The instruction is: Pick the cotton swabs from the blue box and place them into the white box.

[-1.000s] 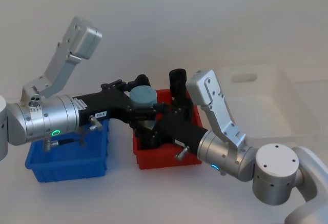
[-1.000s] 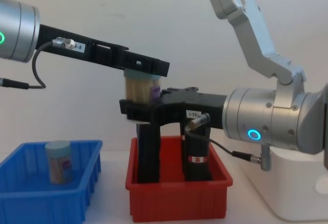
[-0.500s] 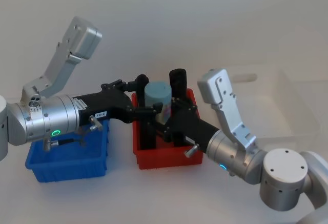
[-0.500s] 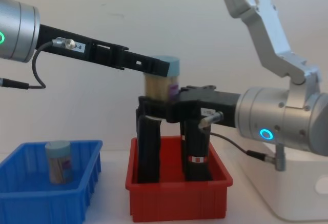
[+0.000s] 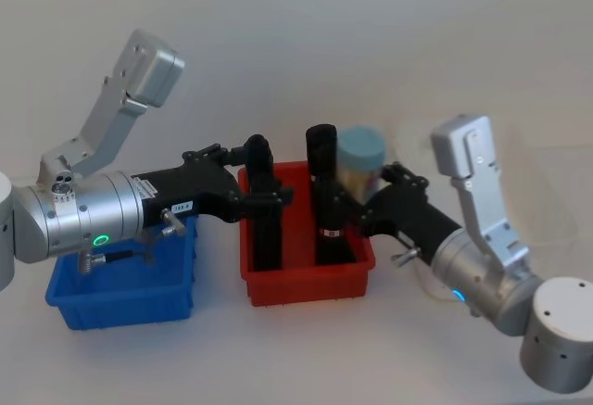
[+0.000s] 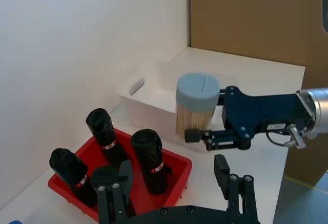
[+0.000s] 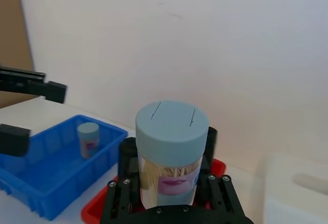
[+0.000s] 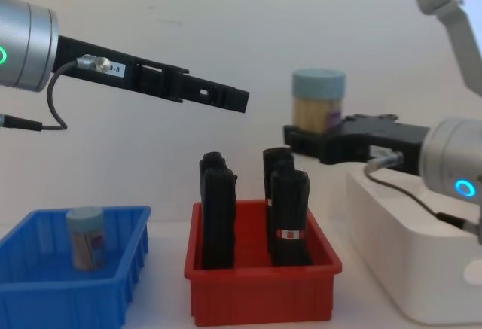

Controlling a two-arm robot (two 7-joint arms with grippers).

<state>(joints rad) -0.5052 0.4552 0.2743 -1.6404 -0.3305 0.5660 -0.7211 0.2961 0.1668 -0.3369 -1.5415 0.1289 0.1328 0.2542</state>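
Note:
My right gripper (image 8: 316, 139) is shut on a jar of cotton swabs (image 8: 318, 102), clear with a light blue lid (image 7: 171, 126), and holds it upright in the air. The jar (image 5: 359, 157) hangs over the right edge of the red bin, just left of the white box (image 8: 392, 254). My left gripper (image 5: 269, 173) stands open and empty above the red bin's left side, apart from the jar. A second jar of cotton swabs (image 8: 85, 236) stands in the blue box (image 8: 45, 291) at the left.
The red bin (image 8: 260, 291) sits between the blue box and the white box and holds several tall black upright objects (image 8: 289, 216). The white box (image 6: 154, 80) lies open with a handle cutout. A plain wall stands behind.
The jar has left the left gripper's fingers. My right gripper has carried it to the right, from above the red bin's left side towards the white box. The left arm has stayed still.

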